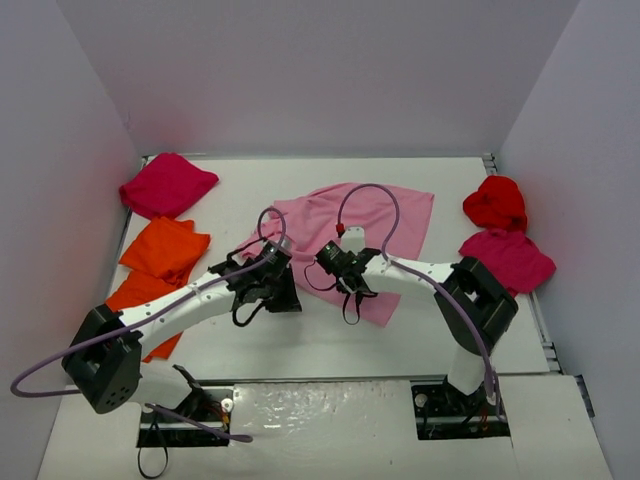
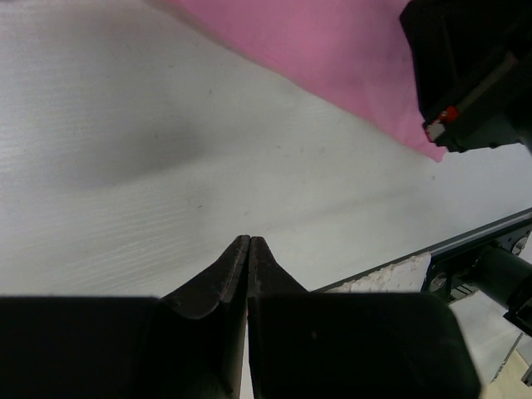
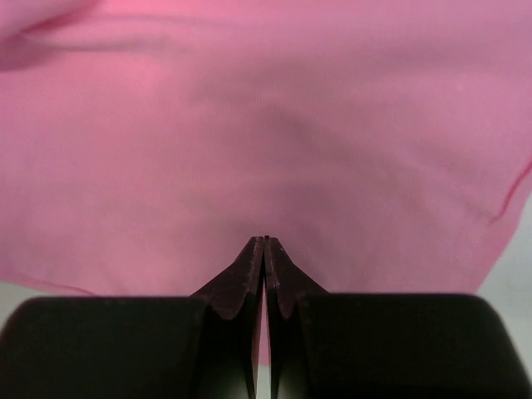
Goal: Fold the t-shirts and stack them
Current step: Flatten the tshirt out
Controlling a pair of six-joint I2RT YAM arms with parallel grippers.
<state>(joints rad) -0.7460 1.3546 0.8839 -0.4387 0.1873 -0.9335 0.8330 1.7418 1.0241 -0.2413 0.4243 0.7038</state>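
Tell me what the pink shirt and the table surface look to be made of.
Pink shirt: soft knit cloth, probably cotton jersey, matte; a fine weave and gentle folds show in the right wrist view. Table: hard white board, perhaps laminate or painted, faintly ridged with a dull sheen; exact material unclear.

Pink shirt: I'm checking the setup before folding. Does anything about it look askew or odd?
Yes. The pink shirt lies diagonally across the table. It is wrinkled, and its left part is bunched rather than spread flat. No damage shows.
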